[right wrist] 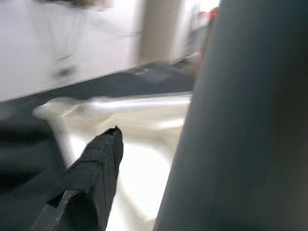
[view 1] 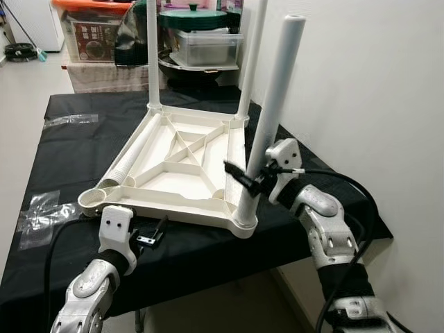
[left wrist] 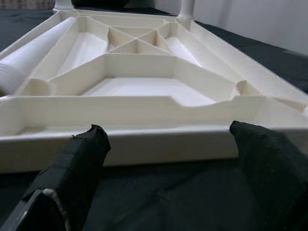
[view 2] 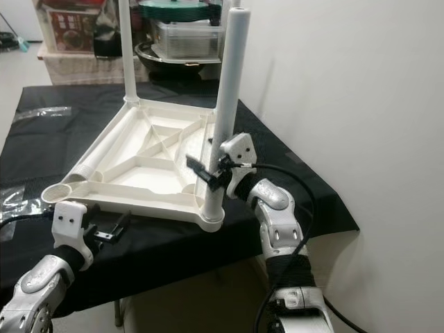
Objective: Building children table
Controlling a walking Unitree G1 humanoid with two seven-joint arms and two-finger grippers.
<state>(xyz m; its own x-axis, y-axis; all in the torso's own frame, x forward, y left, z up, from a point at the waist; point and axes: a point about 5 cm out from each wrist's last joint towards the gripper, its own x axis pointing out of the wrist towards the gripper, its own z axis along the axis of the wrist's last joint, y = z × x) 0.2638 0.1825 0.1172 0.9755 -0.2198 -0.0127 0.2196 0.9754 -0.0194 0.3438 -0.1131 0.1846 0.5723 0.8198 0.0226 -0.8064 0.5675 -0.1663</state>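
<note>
A white children's table top (view 1: 177,202) lies upside down on a black-covered table (view 1: 76,149). Two white legs (view 1: 152,55) (view 1: 252,62) stand upright in its far corners. A third leg (view 1: 275,94) leans in the near right corner socket, and my right gripper (view 1: 250,182) is open at its lower part; in the right wrist view the leg (right wrist: 240,120) sits beside one black finger (right wrist: 96,168). Another leg (view 1: 130,164) lies inside the top along its left side. The near left socket (view 1: 93,198) is empty. My left gripper (view 1: 154,236) hovers open just before the front rim (left wrist: 144,144).
A white wall (view 1: 374,83) runs close along the right of the table. Storage bins and a lidded pot (view 1: 201,38) stand behind the far edge. Clear plastic wrap (view 1: 41,211) lies on the cloth at the near left. The table's front edge is close to both arms.
</note>
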